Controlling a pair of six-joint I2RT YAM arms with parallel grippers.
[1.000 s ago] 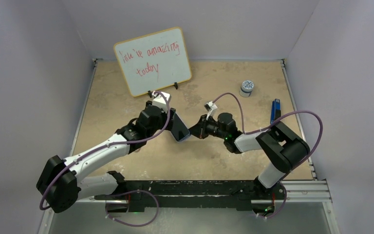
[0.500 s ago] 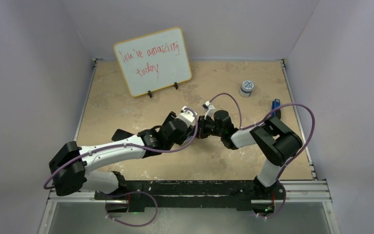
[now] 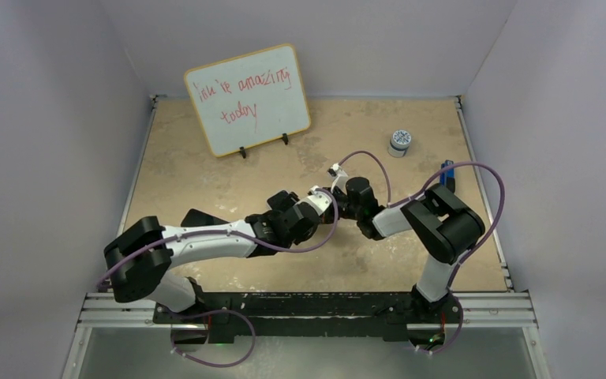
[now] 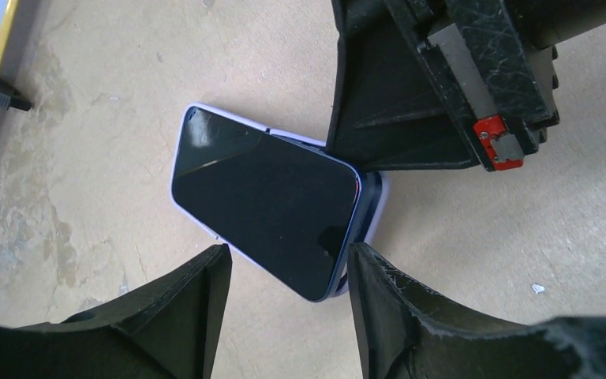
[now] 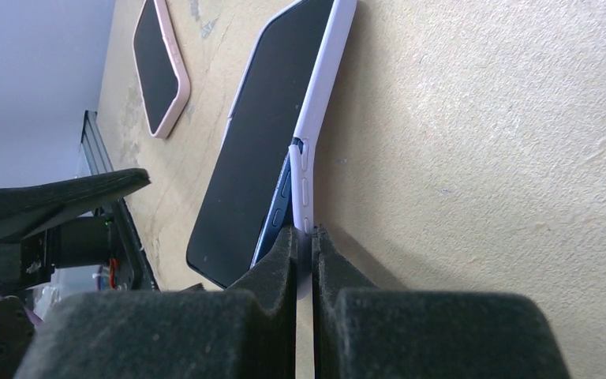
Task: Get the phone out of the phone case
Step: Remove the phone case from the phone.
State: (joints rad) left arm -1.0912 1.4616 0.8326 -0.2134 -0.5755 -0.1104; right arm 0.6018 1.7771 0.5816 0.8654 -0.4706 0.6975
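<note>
The phone (image 4: 264,209) lies screen up on the table, dark glass with a blue rim. Its lilac phone case (image 5: 323,87) still wraps the far end, while the near corner of the phone has lifted out of it. My right gripper (image 5: 304,237) is shut on the case's side wall, by the buttons. My left gripper (image 4: 288,260) is open and straddles the phone's near corner: the right finger (image 4: 379,292) is at the blue rim, the left finger (image 4: 197,292) stands apart. In the top view both grippers (image 3: 330,202) meet mid-table and hide part of the phone.
A whiteboard (image 3: 248,99) stands at the back left. A small round tin (image 3: 399,141) and a blue object (image 3: 446,175) lie to the right. A second dark slab with a pink rim (image 5: 160,67) lies on the table left of the arms.
My left arm has swung right and lowered over the phone, its jaws narrowing. The right gripper has stayed shut on the case and shifted slightly left.
</note>
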